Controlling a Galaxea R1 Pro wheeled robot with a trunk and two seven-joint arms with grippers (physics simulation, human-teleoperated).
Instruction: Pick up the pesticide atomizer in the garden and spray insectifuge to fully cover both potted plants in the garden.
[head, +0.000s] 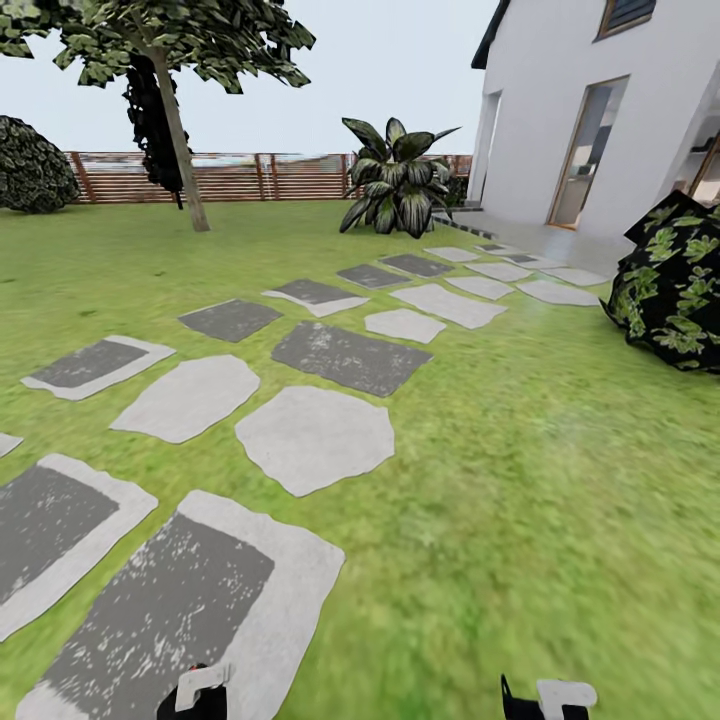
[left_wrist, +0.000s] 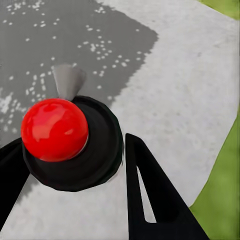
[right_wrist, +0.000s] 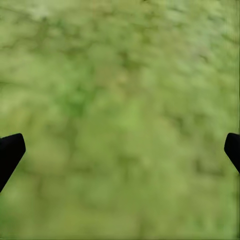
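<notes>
both tools sit low at the near edge of the head view: the left tool (head: 200, 690) at about 7 o'clock over a large stepping stone (head: 190, 610), the right tool (head: 550, 698) at about 5 o'clock over the lawn (head: 520, 480). in the left wrist view the left tool (left_wrist: 75, 165) has its two dark fingers (left_wrist: 150, 195) holding a black round part topped by a red ball (left_wrist: 54, 129) between them, above the grey and pale stone (left_wrist: 185, 85). in the right wrist view the right tool (right_wrist: 120, 150) has its fingertips (right_wrist: 10, 150) wide apart at either edge, empty, above blurred grass (right_wrist: 120, 100). a path of grey and pale stepping stones runs from 7 o'clock up toward 1 o'clock, reaching the white house (head: 590, 110) with its glass door (head: 588, 150). a long-leaved striped clump (head: 398, 178) stands at 12 o'clock by the brown slatted fence (head: 260, 176). a tree (head: 170, 90) rises at 11 o'clock, a dark round bush (head: 35, 165) at 10 o'clock, and a dark leafy shrub (head: 675, 285) at 3 o'clock. the garden spreads all round as green lawn.
</notes>
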